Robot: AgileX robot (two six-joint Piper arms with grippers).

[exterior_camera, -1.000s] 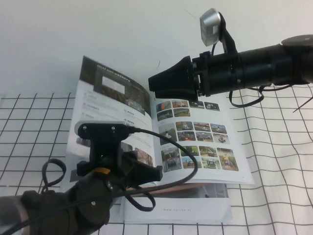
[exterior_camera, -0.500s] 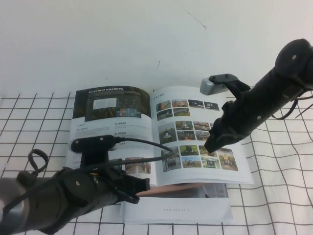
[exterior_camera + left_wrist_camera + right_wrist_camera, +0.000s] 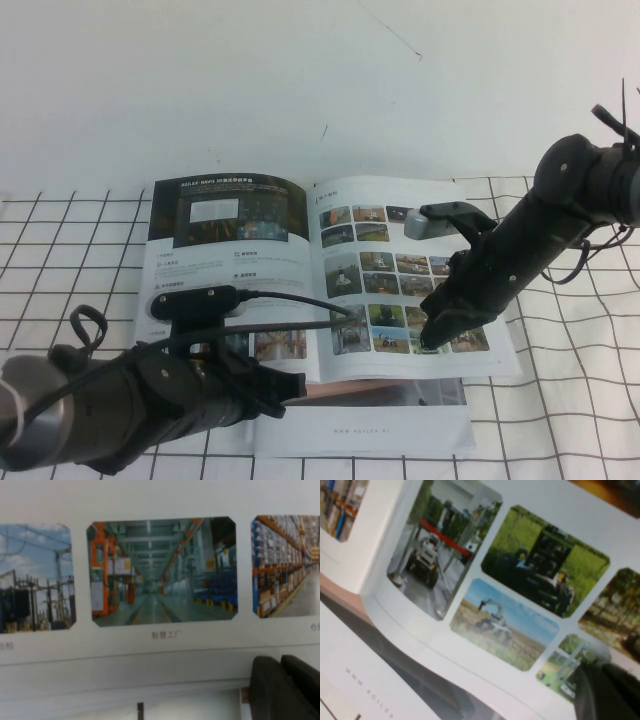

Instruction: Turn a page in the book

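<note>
The right gripper (image 3: pixel 432 340) has its jaws clenched, tip pressed down onto the right-hand page (image 3: pixel 410 290) of the open book (image 3: pixel 320 280), low on the sheet among the small photos and a little in from its outer edge; nothing is pinched between them as far as the views show, the closed tip simply bearing on the glossy paper, as the right wrist view confirms with the dark tip (image 3: pixel 607 692) touching the printed photos. The left gripper (image 3: pixel 285 385) sits at the near edge of the left-hand page, its jaws also drawn together, dark fingers (image 3: pixel 285 687) just at the paper's lower border, holding nothing. The book lies open on the checked cloth of the bench (image 3: pixel 560 420), spine running away from the robot, a plain white booklet (image 3: pixel 360 425) showing beneath its near edge. The open right-hand page lies directly under the right jaws, its free edge to their right and the spine to their left, so the right arm is plainly the nearer; my judgement is that the sheet must stay flat.
</note>
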